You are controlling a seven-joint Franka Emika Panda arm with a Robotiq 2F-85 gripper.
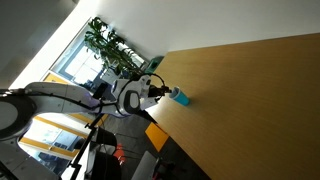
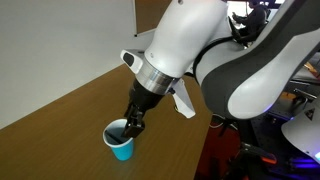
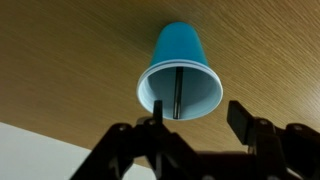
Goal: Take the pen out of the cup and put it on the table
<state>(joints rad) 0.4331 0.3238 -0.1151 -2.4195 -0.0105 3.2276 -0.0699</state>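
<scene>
The thin dark-grey pen (image 3: 178,92) leans at a slant inside the small light-blue tapered cup (image 3: 182,50), on the light-brown wooden bench (image 3: 60,50). The white arm (image 2: 190,50) slants down, and its pincer (image 3: 197,125) is spread wide at the rim, gripping nothing.

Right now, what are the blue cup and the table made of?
The cup looks like thin plastic or coated paper: smooth, matte, evenly blue, with a pale rim. The table looks like wood or wood laminate: fine brown grain, slight sheen.
</scene>
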